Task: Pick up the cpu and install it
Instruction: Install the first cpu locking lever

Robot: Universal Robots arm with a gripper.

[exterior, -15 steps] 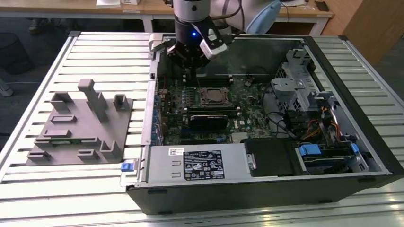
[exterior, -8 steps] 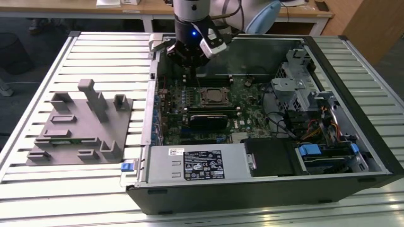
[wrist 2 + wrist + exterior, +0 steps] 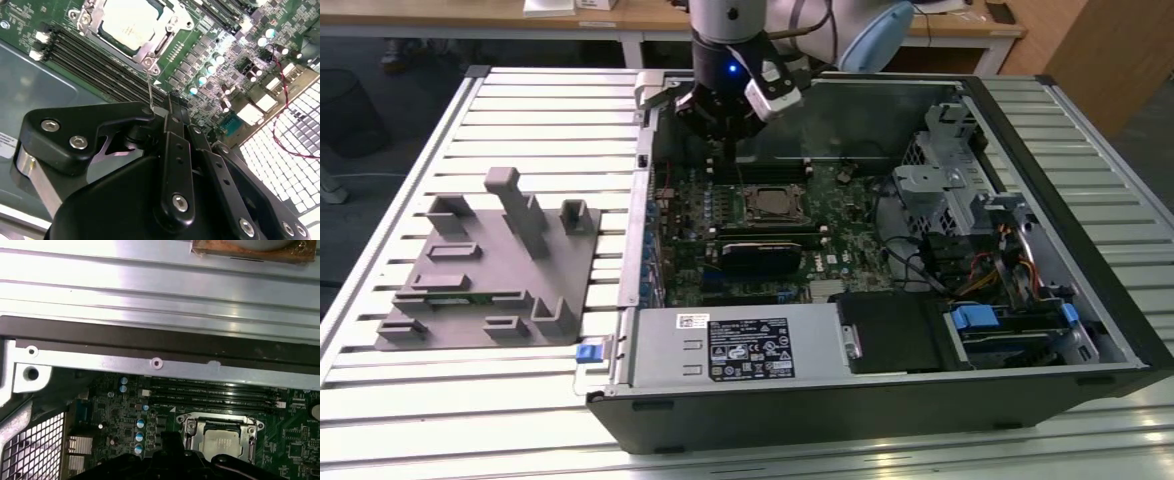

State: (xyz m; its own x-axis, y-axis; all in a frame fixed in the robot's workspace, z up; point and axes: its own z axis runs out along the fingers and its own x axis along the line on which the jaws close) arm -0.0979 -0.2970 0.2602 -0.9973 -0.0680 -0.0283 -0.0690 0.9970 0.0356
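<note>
Table: a slatted metal table [image 3: 520, 400] carries everything in the exterior view.
Computer case: an open black case [image 3: 881, 410] lies on its side on the table, its inside facing up.
Motherboard: a green board [image 3: 847, 205] covers the case floor; both wrist views show its capacitors and memory slots.
Grey holder: a grey plastic holder [image 3: 487, 280] with upright posts sits on the table at the exterior view's left, just beside the case and apart from the arm.
Power supply: a grey metal box with a white label [image 3: 740, 345] fills the near edge of the case.
Arm: the robot arm [image 3: 727, 40] reaches down over the far wall of the case, above the board.
Gripper: the gripper [image 3: 720, 125] hangs just past the socket's far side. In the second wrist view its black linkages [image 3: 172, 165] meet at one point, so the fingers look drawn together with nothing between them; the tips themselves are hidden.
Socket: the black socket with a metal frame [image 3: 770, 203] sits mid-board beside the memory slots.
Cpu: the cpu [image 3: 131, 21], a pale silvery square, lies flat inside the socket frame, also seen in the first wrist view [image 3: 222, 444], free of the gripper.
</note>
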